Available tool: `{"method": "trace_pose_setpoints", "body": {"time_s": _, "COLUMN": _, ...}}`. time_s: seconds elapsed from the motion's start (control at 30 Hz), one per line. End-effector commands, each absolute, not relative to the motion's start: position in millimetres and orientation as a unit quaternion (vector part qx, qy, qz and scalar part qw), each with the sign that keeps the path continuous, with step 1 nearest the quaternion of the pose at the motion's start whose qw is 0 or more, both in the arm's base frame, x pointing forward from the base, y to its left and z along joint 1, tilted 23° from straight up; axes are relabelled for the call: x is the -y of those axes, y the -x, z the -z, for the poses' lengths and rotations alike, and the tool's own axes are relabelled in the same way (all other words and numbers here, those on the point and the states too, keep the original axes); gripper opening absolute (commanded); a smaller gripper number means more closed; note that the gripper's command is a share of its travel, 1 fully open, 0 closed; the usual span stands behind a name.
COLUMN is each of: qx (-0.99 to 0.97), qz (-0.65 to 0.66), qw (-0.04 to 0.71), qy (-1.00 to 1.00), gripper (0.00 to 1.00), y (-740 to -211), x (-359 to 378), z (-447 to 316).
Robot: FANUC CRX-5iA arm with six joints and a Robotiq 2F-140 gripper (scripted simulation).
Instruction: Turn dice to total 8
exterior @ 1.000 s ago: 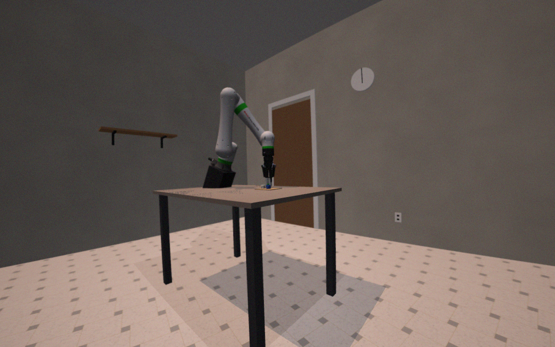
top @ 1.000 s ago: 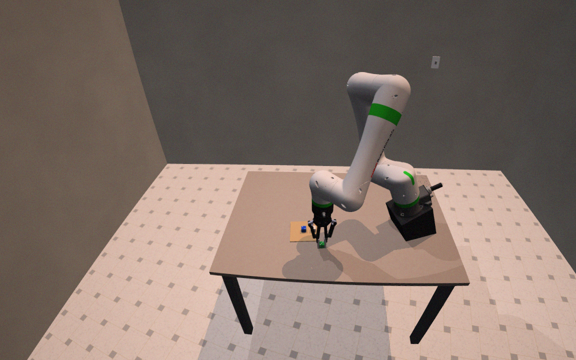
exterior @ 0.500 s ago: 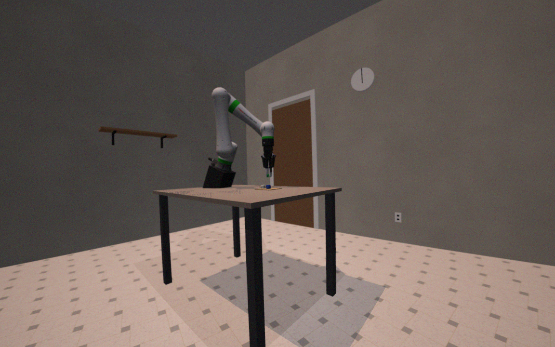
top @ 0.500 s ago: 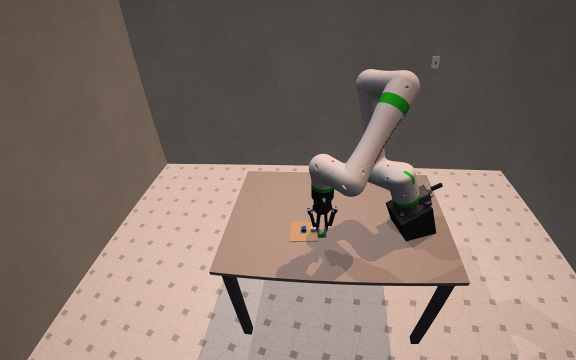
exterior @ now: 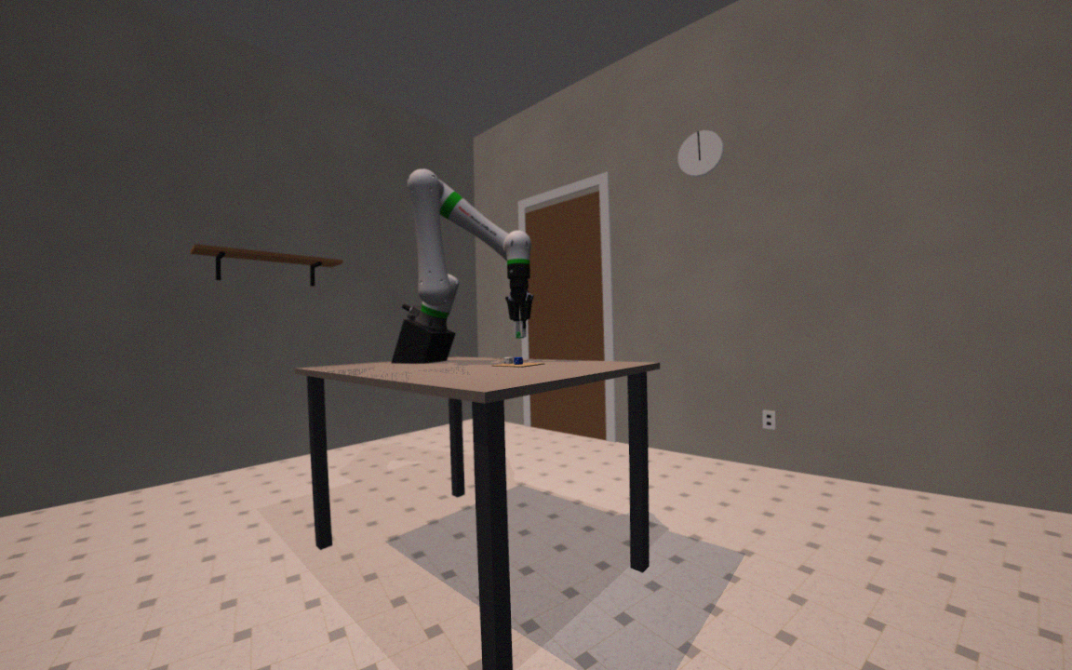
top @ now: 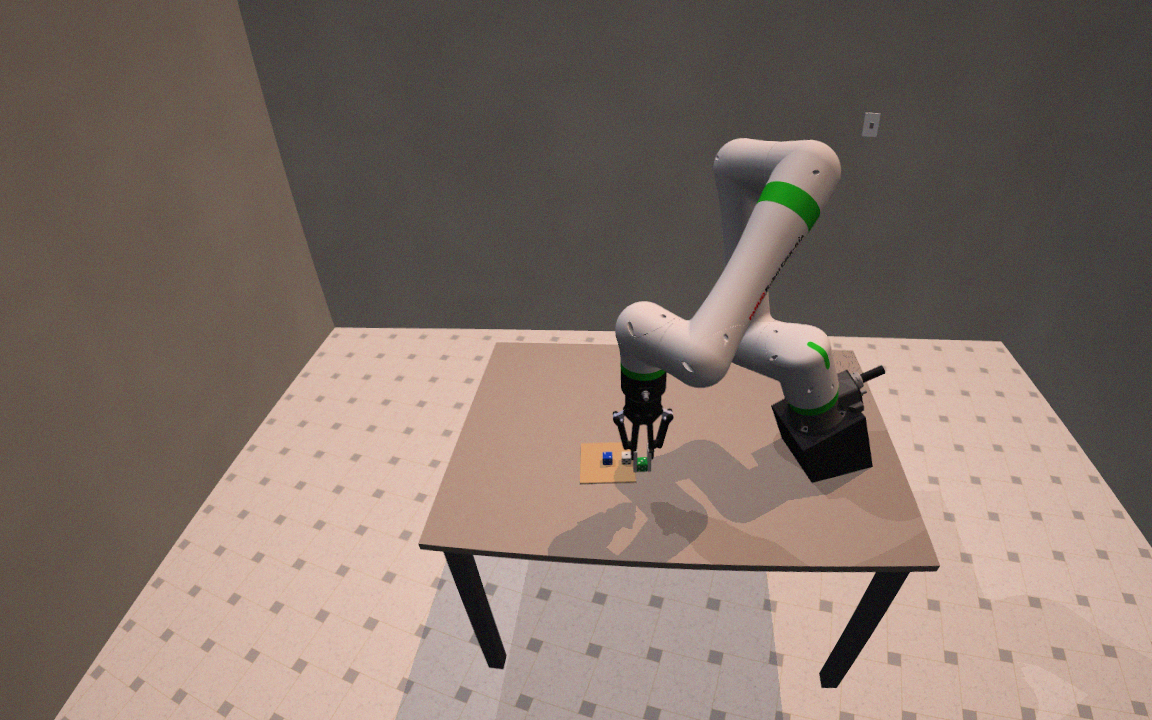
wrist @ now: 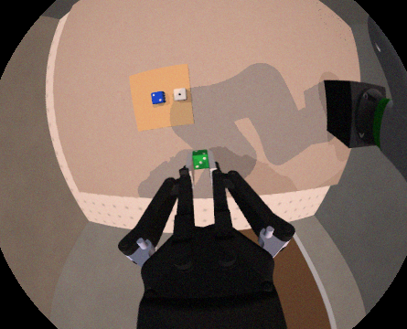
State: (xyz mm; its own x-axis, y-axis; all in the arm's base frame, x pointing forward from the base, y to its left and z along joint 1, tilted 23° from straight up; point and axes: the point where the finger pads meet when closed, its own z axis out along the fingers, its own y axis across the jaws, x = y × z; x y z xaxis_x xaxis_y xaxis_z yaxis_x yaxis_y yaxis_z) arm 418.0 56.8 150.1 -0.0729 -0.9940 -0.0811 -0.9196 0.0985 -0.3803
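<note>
My gripper [top: 642, 461] [exterior: 520, 333] [wrist: 200, 158] is shut on the green die [top: 643, 463] [exterior: 518, 335] [wrist: 200, 160] and holds it well above the table, as the exterior view shows. The larger green face seen in the wrist view has three pips. The orange mat [top: 593, 474] [exterior: 532, 364] [wrist: 144, 120] lies flat on the table. On it, the blue die [top: 607, 458] [exterior: 517, 360] [wrist: 157, 98] shows two pips on top, and the white die [top: 626, 457] [wrist: 180, 94] shows one. They stand apart. The undersides are hidden.
The table [top: 517, 394] [exterior: 440, 379] [wrist: 116, 37] bears the black arm base [top: 822, 443] [exterior: 423, 342] [wrist: 345, 111] on the side away from the mat. Arm shadows fall across the table and part of the mat.
</note>
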Motion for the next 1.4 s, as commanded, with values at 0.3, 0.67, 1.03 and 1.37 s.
{"method": "trace_pose_setpoints", "body": {"time_s": 0.3, "qx": -0.813, "qz": 0.09, "qw": 0.177, "qy": 0.547, "gripper": 0.13, "y": -503.1, "x": -77.3, "z": -172.9}}
{"method": "trace_pose_setpoints", "body": {"time_s": 0.67, "qx": -0.789, "qz": 0.027, "qw": 0.264, "qy": 0.554, "gripper": 0.13, "y": -501.0, "x": -74.5, "z": -168.7}}
{"method": "trace_pose_setpoints", "body": {"time_s": 1.03, "qx": -0.747, "qz": -0.049, "qw": 0.366, "qy": 0.553, "gripper": 0.13, "y": -499.3, "x": -67.9, "z": -163.5}}
{"method": "trace_pose_setpoints", "body": {"time_s": 1.37, "qx": -0.715, "qz": -0.09, "qw": 0.425, "qy": 0.547, "gripper": 0.13, "y": -500.3, "x": -67.0, "z": -164.1}}
